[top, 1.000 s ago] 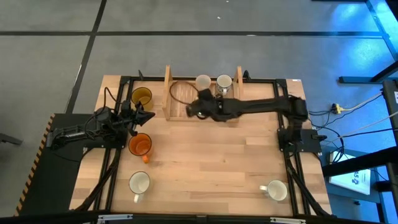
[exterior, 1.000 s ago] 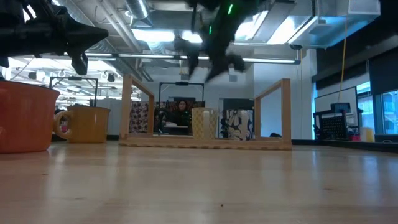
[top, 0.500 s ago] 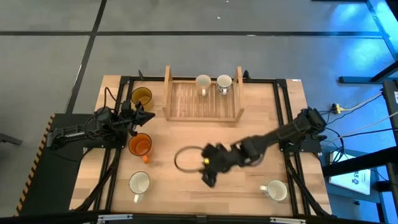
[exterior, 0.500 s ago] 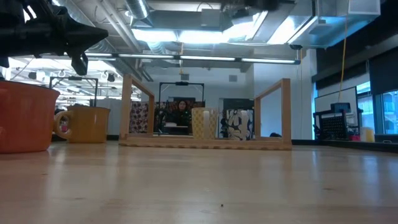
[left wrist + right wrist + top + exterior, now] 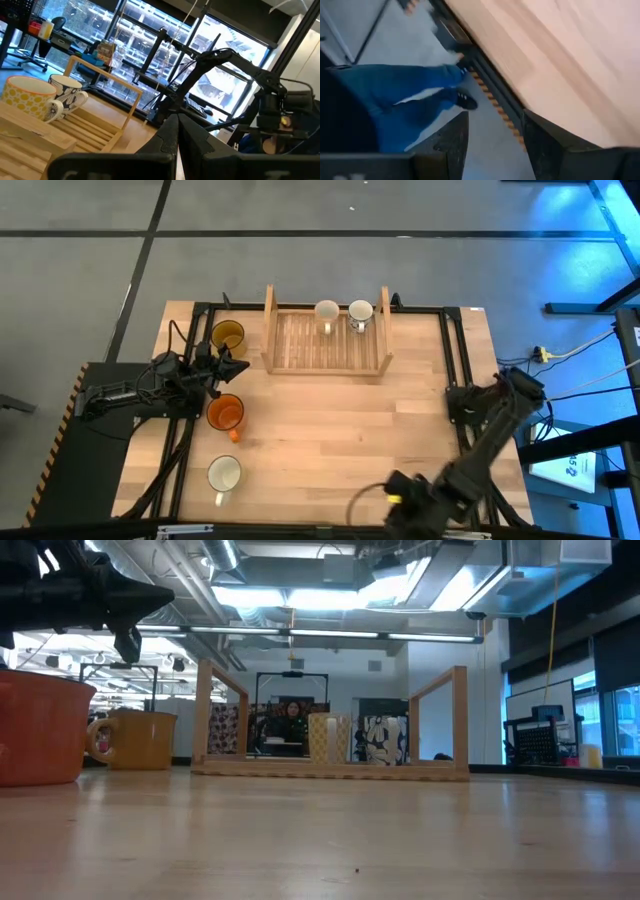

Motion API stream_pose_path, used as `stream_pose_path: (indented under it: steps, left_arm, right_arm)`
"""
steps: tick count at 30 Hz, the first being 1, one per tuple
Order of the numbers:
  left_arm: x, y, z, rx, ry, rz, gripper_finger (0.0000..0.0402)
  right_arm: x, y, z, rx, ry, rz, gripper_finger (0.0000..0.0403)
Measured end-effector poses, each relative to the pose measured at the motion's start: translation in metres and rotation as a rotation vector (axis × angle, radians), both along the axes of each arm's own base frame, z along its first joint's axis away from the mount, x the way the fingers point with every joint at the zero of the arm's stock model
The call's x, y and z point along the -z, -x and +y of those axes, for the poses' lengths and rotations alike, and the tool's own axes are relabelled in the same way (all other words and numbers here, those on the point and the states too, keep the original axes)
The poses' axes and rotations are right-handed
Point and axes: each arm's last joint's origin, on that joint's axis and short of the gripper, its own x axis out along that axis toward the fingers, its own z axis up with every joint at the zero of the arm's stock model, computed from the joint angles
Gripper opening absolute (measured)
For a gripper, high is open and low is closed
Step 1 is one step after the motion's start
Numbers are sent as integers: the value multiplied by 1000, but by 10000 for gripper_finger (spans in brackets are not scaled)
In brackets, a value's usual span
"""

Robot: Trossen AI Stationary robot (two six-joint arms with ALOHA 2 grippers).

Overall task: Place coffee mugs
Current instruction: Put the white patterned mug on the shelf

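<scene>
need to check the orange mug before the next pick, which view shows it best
The high view: the orange mug shows whole from above, handle included, on the table beside the left gripper. The low view shows only part of its side, cut by the picture's edge. Neither wrist view shows it.

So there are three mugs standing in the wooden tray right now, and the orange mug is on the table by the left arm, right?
Not quite: the tray holds two mugs, not three. The high view shows one white mug and a second one side by side at the tray's far edge. The rest holds: the orange mug stands on the table beside the left arm.
</scene>
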Motion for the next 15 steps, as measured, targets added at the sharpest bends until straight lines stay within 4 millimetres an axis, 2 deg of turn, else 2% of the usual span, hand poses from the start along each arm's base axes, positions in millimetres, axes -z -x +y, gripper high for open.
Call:
stream_pose_path:
  steps: [3,7,12,15]
  left_arm:
    - [0,0,0,3,17,-3,4]
    - [0,0,0,3,23,-4,4]
    - [0,0,0,4,23,-4,4]
    - [0,0,0,2,23,-4,4]
  right_arm:
    - [3,24,10,64,-1,85,165]
    - [8,51,12,159,48,241,165]
    - [9,73,6,254,125,371,165]
    - [10,79,-1,310,183,427,165]
